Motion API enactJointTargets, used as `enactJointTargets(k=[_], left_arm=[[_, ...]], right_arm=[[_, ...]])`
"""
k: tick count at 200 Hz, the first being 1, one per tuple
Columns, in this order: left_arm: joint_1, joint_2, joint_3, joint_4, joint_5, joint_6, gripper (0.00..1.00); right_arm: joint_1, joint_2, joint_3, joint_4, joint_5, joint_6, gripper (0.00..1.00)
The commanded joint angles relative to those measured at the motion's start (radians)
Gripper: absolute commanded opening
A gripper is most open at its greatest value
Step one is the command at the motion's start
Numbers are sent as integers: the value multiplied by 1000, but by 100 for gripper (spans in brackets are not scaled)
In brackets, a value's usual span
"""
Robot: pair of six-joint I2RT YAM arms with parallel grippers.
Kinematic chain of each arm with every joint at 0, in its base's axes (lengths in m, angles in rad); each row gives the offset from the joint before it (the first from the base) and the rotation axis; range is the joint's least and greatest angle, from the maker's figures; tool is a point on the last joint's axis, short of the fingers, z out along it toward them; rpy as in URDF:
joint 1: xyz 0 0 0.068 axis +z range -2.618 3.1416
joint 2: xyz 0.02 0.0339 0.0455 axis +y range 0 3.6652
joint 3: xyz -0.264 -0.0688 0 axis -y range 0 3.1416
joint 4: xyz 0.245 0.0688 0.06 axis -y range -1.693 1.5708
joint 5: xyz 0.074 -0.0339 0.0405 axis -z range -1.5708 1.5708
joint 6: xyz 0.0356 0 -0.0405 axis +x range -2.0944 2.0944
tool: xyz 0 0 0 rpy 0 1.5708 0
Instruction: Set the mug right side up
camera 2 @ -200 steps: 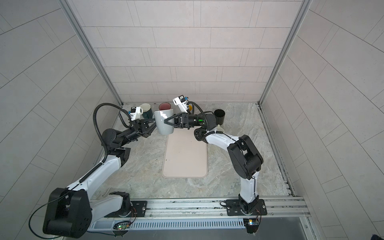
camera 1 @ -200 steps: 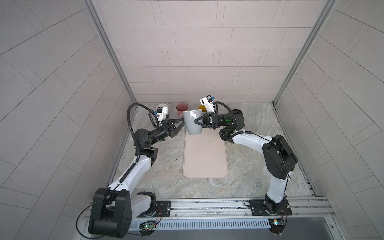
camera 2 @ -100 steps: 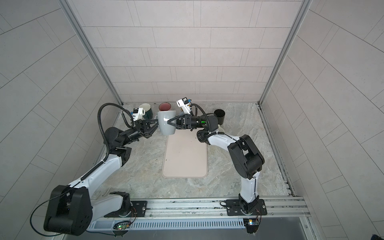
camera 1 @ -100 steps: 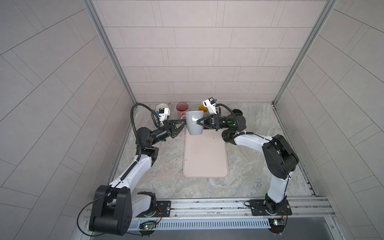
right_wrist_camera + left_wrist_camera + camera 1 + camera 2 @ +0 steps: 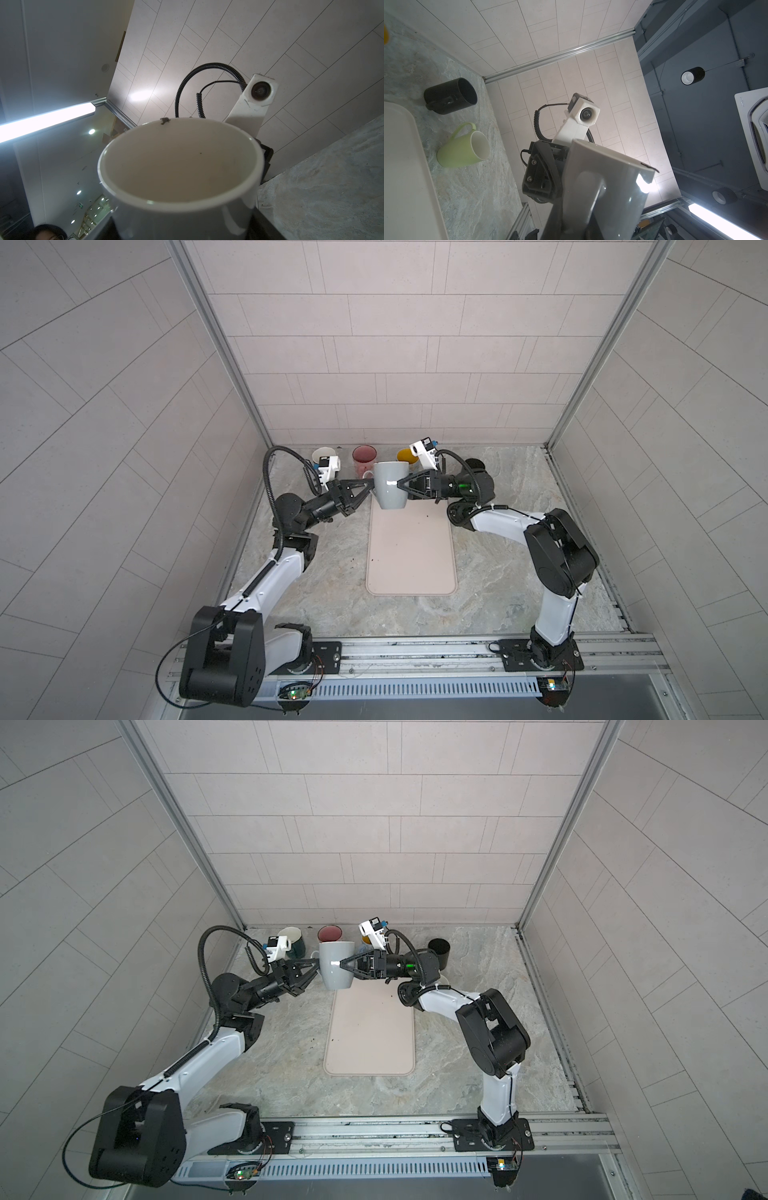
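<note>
While both arms are reaching inward, left end effector (image 5: 368,485) is pinching the mug (image 5: 389,497) handle, right end effector (image 5: 400,483) clasping its body.

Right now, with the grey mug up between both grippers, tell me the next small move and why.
Probably open the right gripper and leave the grey mug to the left one. The mug is still tipped on its side, its rim towards the back wall, the left gripper shut on its handle and the right gripper closed around its body, apparently above the mat's far end. The left gripper can take it over from here.
</note>
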Motion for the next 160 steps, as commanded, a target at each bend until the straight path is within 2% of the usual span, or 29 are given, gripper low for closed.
enactJointTargets(k=[1, 101, 160], left_arm=[[9, -60, 46, 289, -14, -34, 0], [8, -38, 33, 287, -39, -23, 0], [11, -53, 19, 207, -51, 35, 0]], right_arm=[[-78, 40, -57, -102, -9, 16, 64], [-95, 23, -112, -102, -5, 6, 60], [-100, 8, -135, -103, -2, -1, 58]])
